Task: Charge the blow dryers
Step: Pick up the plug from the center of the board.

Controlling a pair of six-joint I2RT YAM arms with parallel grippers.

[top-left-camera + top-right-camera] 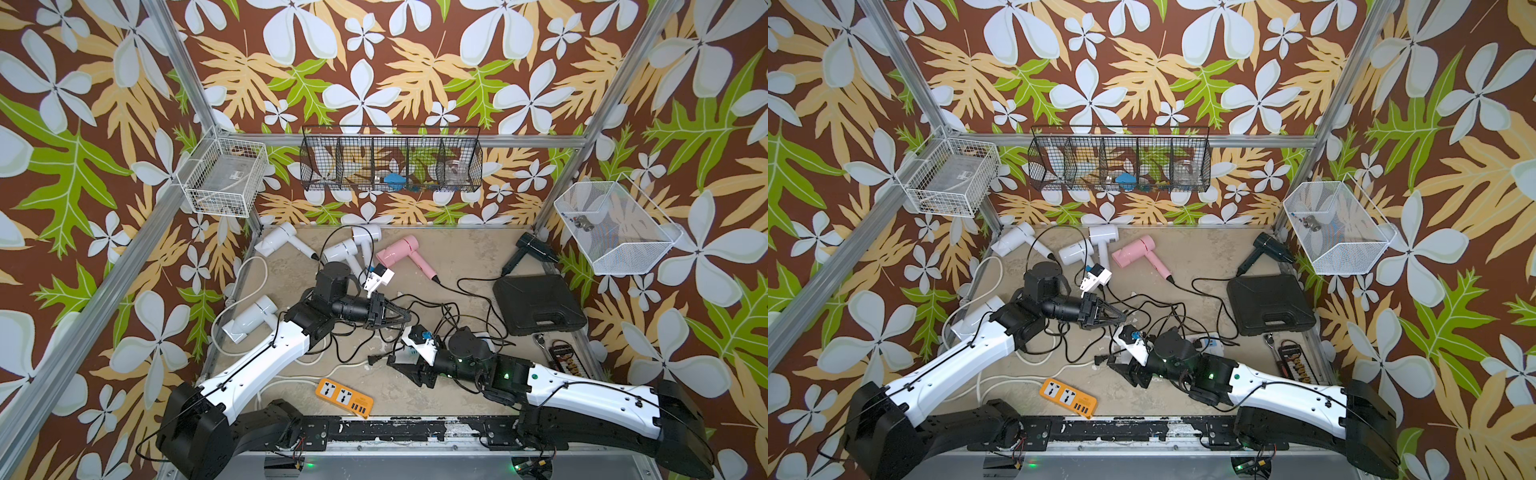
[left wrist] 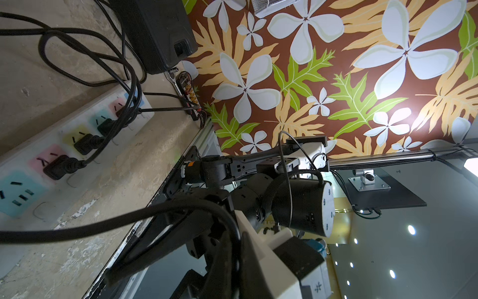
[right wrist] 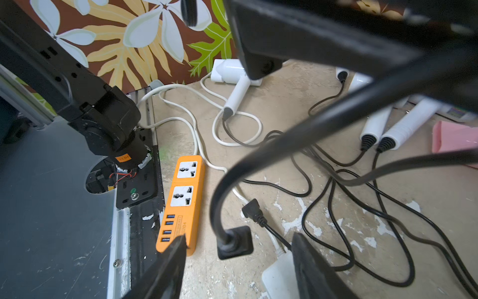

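White dryers point(image 1: 276, 241) crowd the bench's point(image 1: 461, 249) far-left corner, with one more at the left edge. The pink dryer point(image 1: 399, 251) lies diagonal, handle pointing near-right. The black dryer point(image 1: 534, 248) sits in the far-right corner, handle pointing near-left. The far stretch between the pink and black dryers is bare (cords point(image 3: 310, 126) tangle the centre). The left gripper point(image 1: 405, 318) is pinched closed. The right gripper point(image 3: 239, 239) is spread wide either side of a plug point(image 3: 234, 248), not touching it.

A long white power strip point(image 2: 60, 137) runs along the desk point(image 2: 129, 181) ahead of me. In its pink, yellow and green sockets sit black plugs point(image 2: 55, 167). The blue socket point(image 2: 18, 191) at the end closest to me shows bare slots. A black case point(image 2: 157, 33) lies beyond the strip's other end. A thick black cord point(image 2: 103, 227) crosses close before me, blurred, with the right arm point(image 2: 300, 207) behind it against the floral wall point(image 2: 336, 77).
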